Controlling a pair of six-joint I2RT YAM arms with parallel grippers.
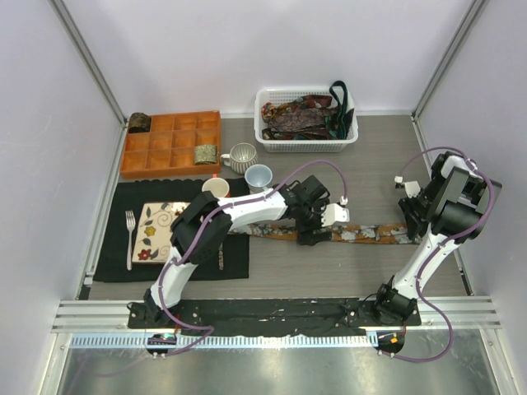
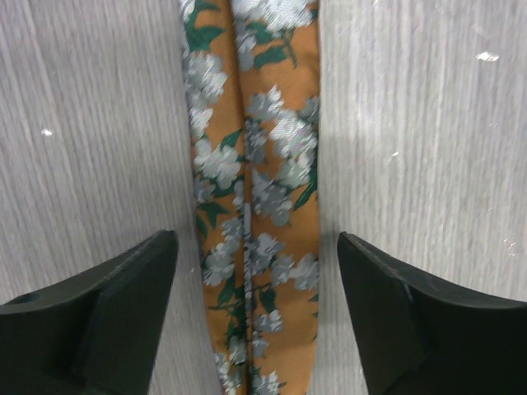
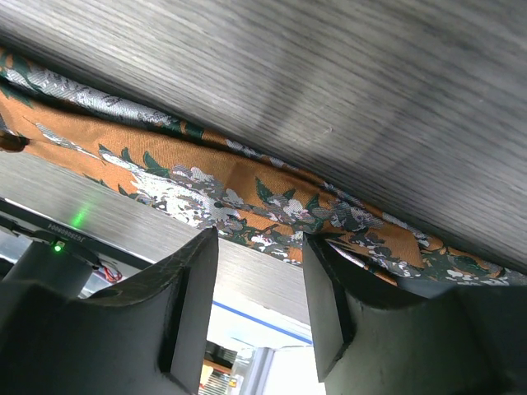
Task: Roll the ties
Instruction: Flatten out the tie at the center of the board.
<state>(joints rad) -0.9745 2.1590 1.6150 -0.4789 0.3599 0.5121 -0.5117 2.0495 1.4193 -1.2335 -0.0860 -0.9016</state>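
An orange tie with grey flowers and green leaves (image 1: 366,234) lies flat and stretched left to right on the table. My left gripper (image 1: 315,229) hovers over its middle. In the left wrist view the gripper (image 2: 257,247) is open, with the tie (image 2: 255,189) running between the two black fingers (image 2: 123,313) without touching them. My right gripper (image 1: 409,218) is at the tie's right end. In the right wrist view it (image 3: 257,247) is half open and closing, with the tie's edge (image 3: 206,189) between its fingertips. Two coiled ties (image 1: 138,122) (image 1: 205,154) sit in the orange tray.
A white basket (image 1: 352,136) at the back holds several loose ties (image 1: 300,115). An orange compartment tray (image 1: 169,140) stands at the back left. Three mugs (image 1: 241,156) (image 1: 258,175) (image 1: 216,188) stand beside it. A black placemat (image 1: 111,263) carries a floral plate (image 1: 158,230) and fork (image 1: 130,234).
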